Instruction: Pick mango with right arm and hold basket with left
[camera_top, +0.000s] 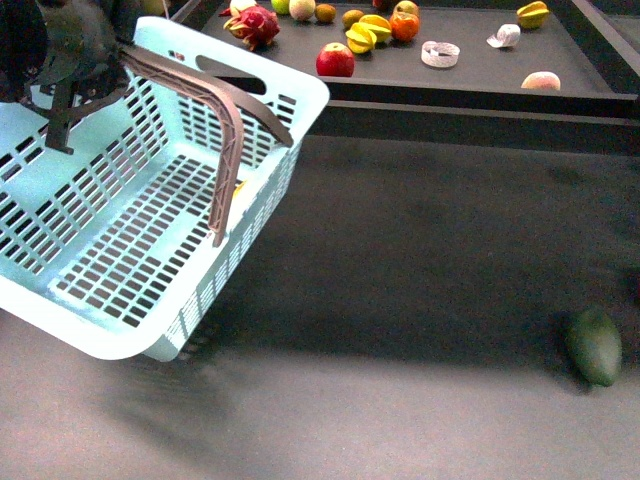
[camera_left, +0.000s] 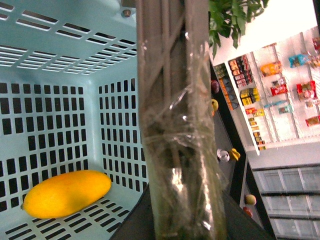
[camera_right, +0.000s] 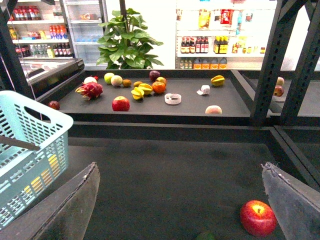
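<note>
The light-blue basket (camera_top: 120, 250) hangs tilted at the left of the front view, its near end low. My left gripper (camera_top: 70, 60) is shut on its grey-brown handle (camera_top: 225, 110). In the left wrist view the film-wrapped handle (camera_left: 177, 125) runs through my left gripper (camera_left: 182, 222). The yellow-orange mango (camera_left: 67, 192) lies on the basket floor (camera_left: 75, 225). My right gripper (camera_right: 182, 210) is open and empty above the dark table, and the basket (camera_right: 30, 145) is to one side of it. The right gripper is out of the front view.
A dark green oval fruit (camera_top: 593, 345) lies on the table at front right. A red apple (camera_right: 257, 217) lies by one right fingertip (camera_right: 292, 200). The raised back tray (camera_top: 470, 85) holds a red apple (camera_top: 335, 60), a dragon fruit (camera_top: 255, 25) and several other fruits.
</note>
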